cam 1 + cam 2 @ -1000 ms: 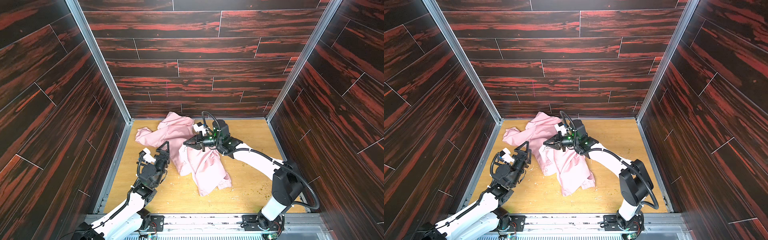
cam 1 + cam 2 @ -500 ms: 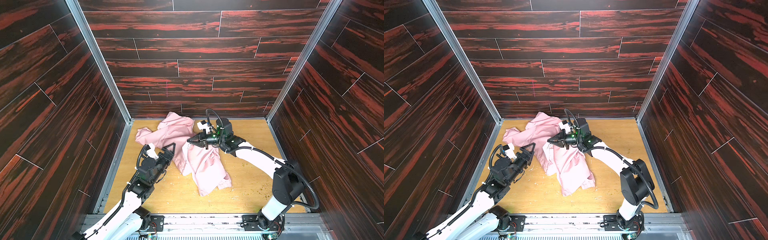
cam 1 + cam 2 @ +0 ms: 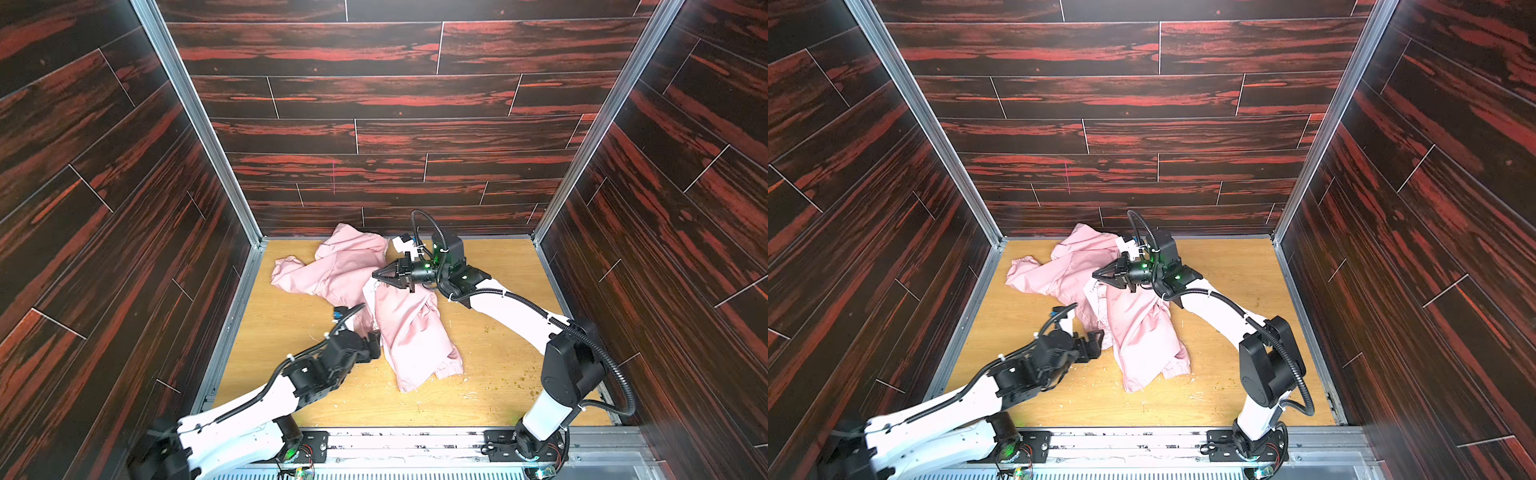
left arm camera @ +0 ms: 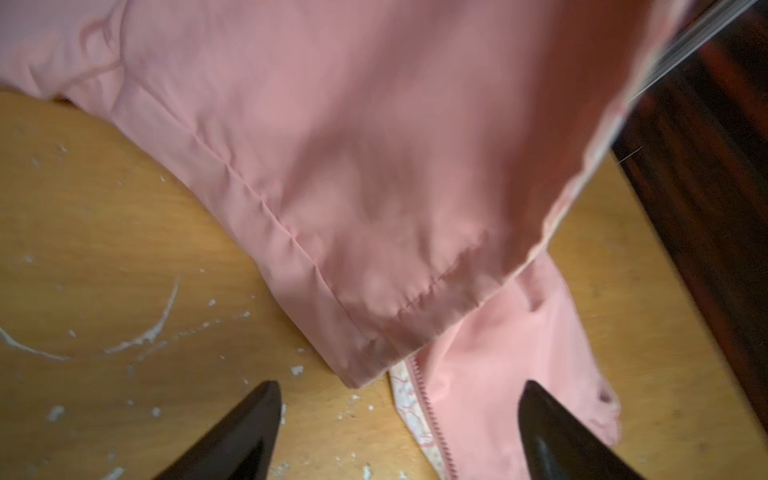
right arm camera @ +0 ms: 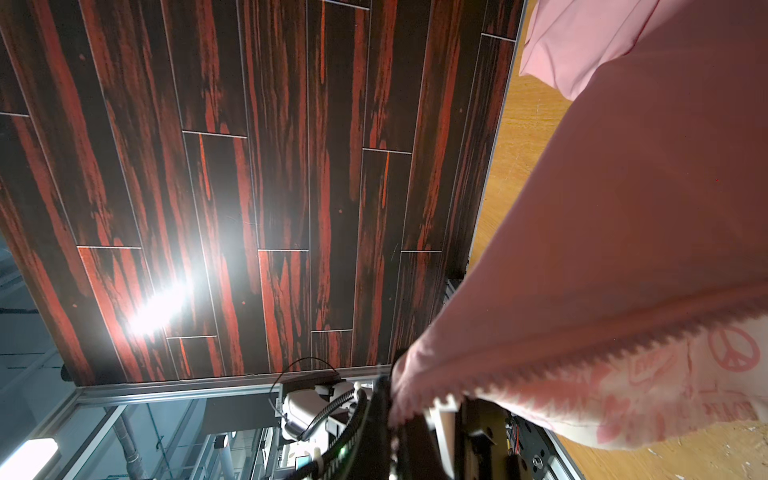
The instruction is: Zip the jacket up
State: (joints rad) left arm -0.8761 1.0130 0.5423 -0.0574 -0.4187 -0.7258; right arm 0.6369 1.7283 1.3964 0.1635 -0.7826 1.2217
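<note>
1. The jacket [image 3: 411, 328] [image 3: 1142, 324] lies crumpled on the wooden table [image 3: 498, 374] [image 3: 1225, 374], a little left of centre in both top views; it runs from the back wall [image 3: 374, 124] down toward the lower middle of the frame.
2. One sleeve with a gathered cuff [image 3: 286, 264] [image 3: 1021, 264] points to the left; another gathered cuff [image 3: 449, 368] sits at the jacket's near end.
3. The right gripper [image 3: 376, 274] [image 3: 1096, 274] reaches in from the right, above the middle of the jacket; its jaws are pressed together, pinching the jacket's front edge and holding that fabric up off the table.
4. In the right wrist view the right gripper [image 5: 405, 415] clamps the end of the zipper teeth [image 5: 623, 345]; the jacket [image 5: 623, 208] drapes away from it; the paler lining [image 5: 685, 386] shows beside the teeth, printed with a peace sign [image 5: 733, 347].
5. The left gripper [image 3: 365, 324] [image 3: 1084, 322] sits at the jacket's left edge, low and left of centre in both top views; its jaws are spread wide and hold nothing.
6. In the left wrist view the left gripper [image 4: 399, 390] has a hemmed corner of the jacket [image 4: 353, 145] just beyond its fingertips [image 4: 266, 399]; a strip of zipper teeth [image 4: 432, 415] with pale lining [image 4: 403, 399] lies between the two fingers.
7. White flecks [image 4: 145, 332] and a curved scuff mark the table [image 4: 104, 208].
</note>
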